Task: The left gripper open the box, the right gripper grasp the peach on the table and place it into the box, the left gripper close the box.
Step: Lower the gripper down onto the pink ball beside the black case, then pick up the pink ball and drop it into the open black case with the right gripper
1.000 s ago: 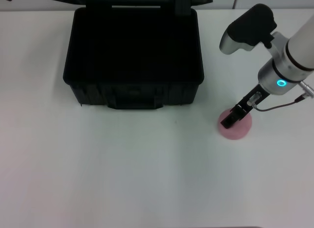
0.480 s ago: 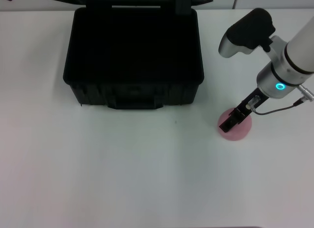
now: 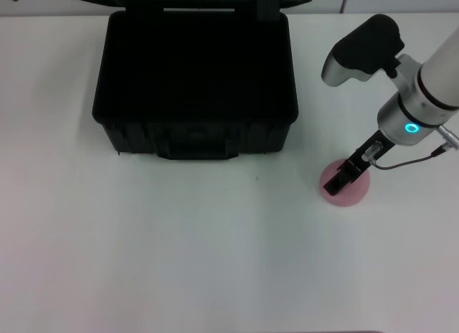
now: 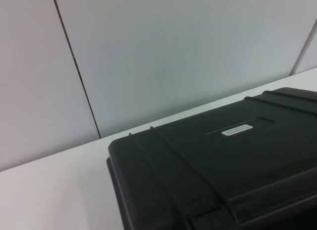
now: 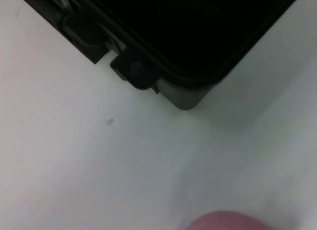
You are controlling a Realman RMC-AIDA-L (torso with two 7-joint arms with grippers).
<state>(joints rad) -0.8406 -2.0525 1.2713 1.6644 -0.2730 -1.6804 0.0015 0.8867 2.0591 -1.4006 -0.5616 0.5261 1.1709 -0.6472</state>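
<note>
Right gripper (image 3: 337, 181): slim and black, reaching down over the peach at the right of the head view, its tip lying across the fruit's top. From here I cannot tell whether its fingers are apart or pressed on the fruit.
Right arm (image 3: 423, 96): white-silver, coming in from the right edge of the head view, a blue-cyan ring (image 3: 412, 128) glowing just above the wrist and a thin cable (image 3: 409, 161) looping beside it.
Peach (image 3: 345, 184): small, round, pale pink, sitting on the table at lower right of the box, well apart from it. In the right wrist view only a sliver of it (image 5: 225, 221) shows at the bottom edge.
Box (image 3: 195, 82): big black hard case in the upper middle of the head view, lid thrown back toward the far edge, dark inside, handle and latches facing the near side. The right wrist view catches one front corner (image 5: 190, 93) with a latch.
Box lid (image 4: 223, 155): seen from the left wrist view, ribbed black outer face with a small white label (image 4: 239, 129), a pale panelled wall (image 4: 173, 56) behind it.
Left gripper: not seen in any view.
Table (image 3: 179, 261): plain white, running under everything.
</note>
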